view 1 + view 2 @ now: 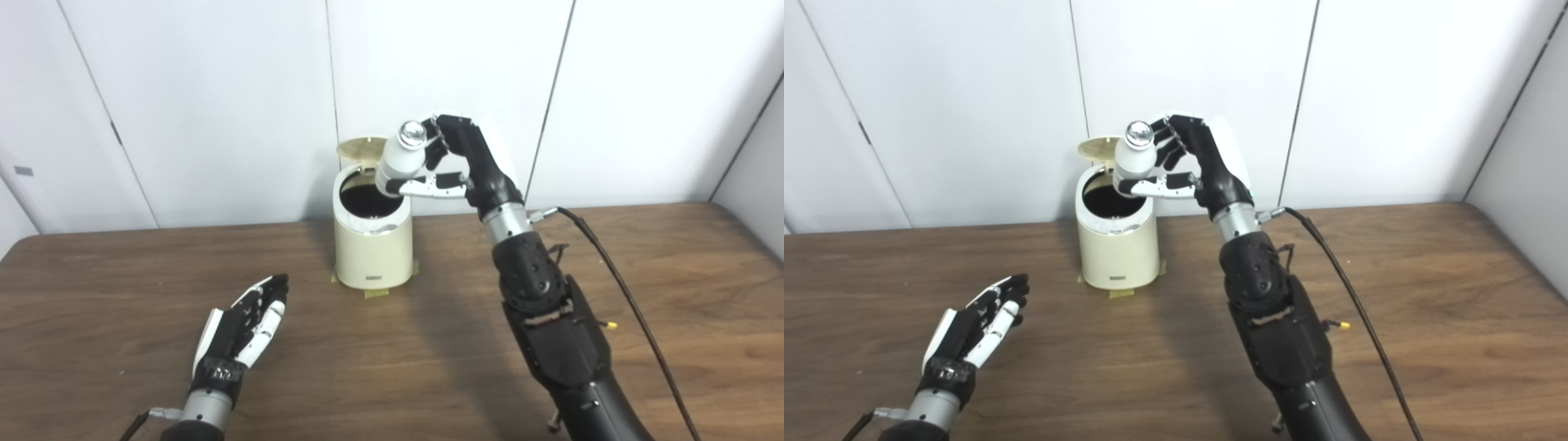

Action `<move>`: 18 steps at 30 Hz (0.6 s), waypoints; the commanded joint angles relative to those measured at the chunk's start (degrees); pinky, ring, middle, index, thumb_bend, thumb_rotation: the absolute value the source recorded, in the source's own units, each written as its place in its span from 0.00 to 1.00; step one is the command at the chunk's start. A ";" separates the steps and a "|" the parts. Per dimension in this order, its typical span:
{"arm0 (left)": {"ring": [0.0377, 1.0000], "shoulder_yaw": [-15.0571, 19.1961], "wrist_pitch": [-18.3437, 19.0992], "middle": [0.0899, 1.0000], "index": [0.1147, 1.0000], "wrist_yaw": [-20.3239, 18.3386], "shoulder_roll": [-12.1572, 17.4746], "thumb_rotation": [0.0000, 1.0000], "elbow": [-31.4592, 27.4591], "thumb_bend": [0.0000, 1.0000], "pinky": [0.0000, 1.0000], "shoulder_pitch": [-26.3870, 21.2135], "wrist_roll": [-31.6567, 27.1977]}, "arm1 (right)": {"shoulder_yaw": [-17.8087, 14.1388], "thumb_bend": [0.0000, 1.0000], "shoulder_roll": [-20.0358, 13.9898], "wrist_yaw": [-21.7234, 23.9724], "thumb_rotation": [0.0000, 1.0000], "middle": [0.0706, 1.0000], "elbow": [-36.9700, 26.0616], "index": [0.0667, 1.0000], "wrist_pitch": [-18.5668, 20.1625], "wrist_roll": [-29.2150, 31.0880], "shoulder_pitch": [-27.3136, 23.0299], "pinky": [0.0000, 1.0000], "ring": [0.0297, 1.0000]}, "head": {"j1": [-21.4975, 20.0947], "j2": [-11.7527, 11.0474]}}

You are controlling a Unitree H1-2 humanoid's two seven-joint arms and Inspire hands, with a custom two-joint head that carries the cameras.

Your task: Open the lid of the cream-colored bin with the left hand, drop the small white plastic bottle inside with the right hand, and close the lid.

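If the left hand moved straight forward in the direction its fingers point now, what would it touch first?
Probably the bin. The left hand lies open, low over the table, fingers pointing ahead and to the right, toward the bin's lower wall. Nothing lies between them. Depth is unclear, so it might pass just left of it.

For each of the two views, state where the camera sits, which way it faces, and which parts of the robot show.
Left eye view: on the head, left of its twin, facing down and forward across the wooden table at the cream-colored bin; both arms rise from the bottom edge.
Right eye view: beside it, a little to the right, aimed the same way, so the bin sits further left.
Shared: open left hand over the table, right hand holding the white plastic bottle above the bin, lid raised.
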 commanded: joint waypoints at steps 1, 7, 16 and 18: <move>0.86 -0.20 -2.16 0.84 0.84 1.13 -0.55 0.62 -1.64 0.32 0.84 -1.30 0.77 | -0.20 0.52 -0.02 -2.37 0.00 0.45 0.42 0.46 -3.05 -1.60 -3.71 0.35 0.40 | 0.42 -0.01; 0.85 -0.83 -3.85 0.84 0.83 1.48 -0.88 0.64 -0.81 0.36 0.82 -1.34 1.32 | 0.34 0.52 0.18 -4.58 0.00 0.45 4.93 0.46 -6.64 -2.85 -5.20 0.35 0.40 | 0.80 -0.03; 0.84 -1.35 -3.33 0.84 0.84 1.76 -2.23 0.63 -1.23 0.33 0.82 -1.04 1.53 | 0.01 0.52 1.01 -6.00 0.00 0.45 10.26 0.45 -8.30 -2.00 -7.55 0.36 0.41 | 1.83 0.13; 0.84 -1.36 -3.45 0.84 0.84 1.94 -2.51 0.62 -1.24 0.33 0.81 -1.10 1.41 | -0.03 0.52 1.29 -6.02 0.00 0.46 11.14 0.45 -8.49 -1.60 -7.99 0.35 0.41 | 2.00 0.21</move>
